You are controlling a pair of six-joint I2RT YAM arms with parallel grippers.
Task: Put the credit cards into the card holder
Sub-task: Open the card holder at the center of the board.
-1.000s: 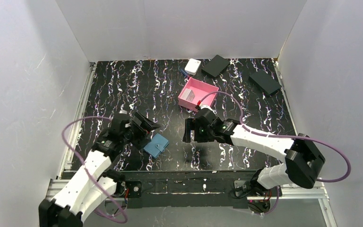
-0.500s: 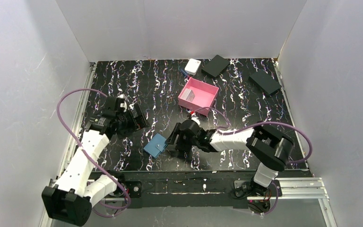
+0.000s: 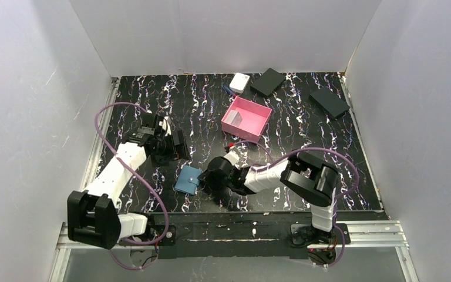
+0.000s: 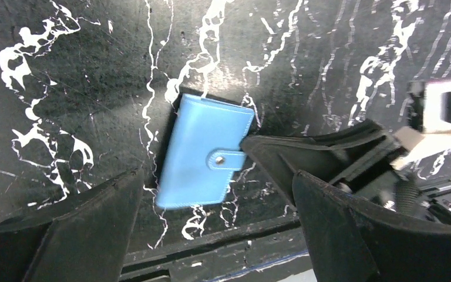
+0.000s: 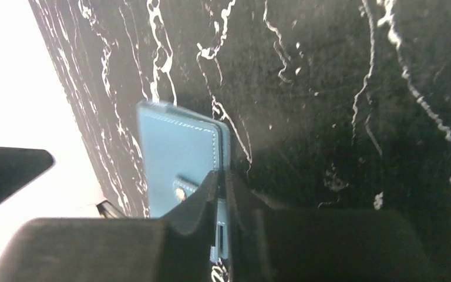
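Observation:
The card holder (image 3: 188,180) is a small blue wallet lying closed on the black marbled table, close to the near edge. My right gripper (image 3: 209,177) reaches in from the right and is shut on the wallet's tab-side edge. In the right wrist view the jaws (image 5: 223,183) pinch that edge of the card holder (image 5: 176,155). My left gripper (image 3: 177,145) hangs open behind the wallet, apart from it. In the left wrist view the card holder (image 4: 202,157) shows between its wide fingers (image 4: 82,229). A greyish credit card (image 3: 238,120) lies in the pink tray.
The pink tray (image 3: 265,124) stands behind the right arm. A small white box (image 3: 239,82) and two flat black boxes (image 3: 268,81) (image 3: 329,102) lie at the back. The table's front rail (image 4: 211,249) runs just below the wallet. White walls enclose three sides.
My right gripper swung left to the wallet and closed on its edge. My left gripper opened fully and drew back toward the rear left. The wallet shifted slightly left.

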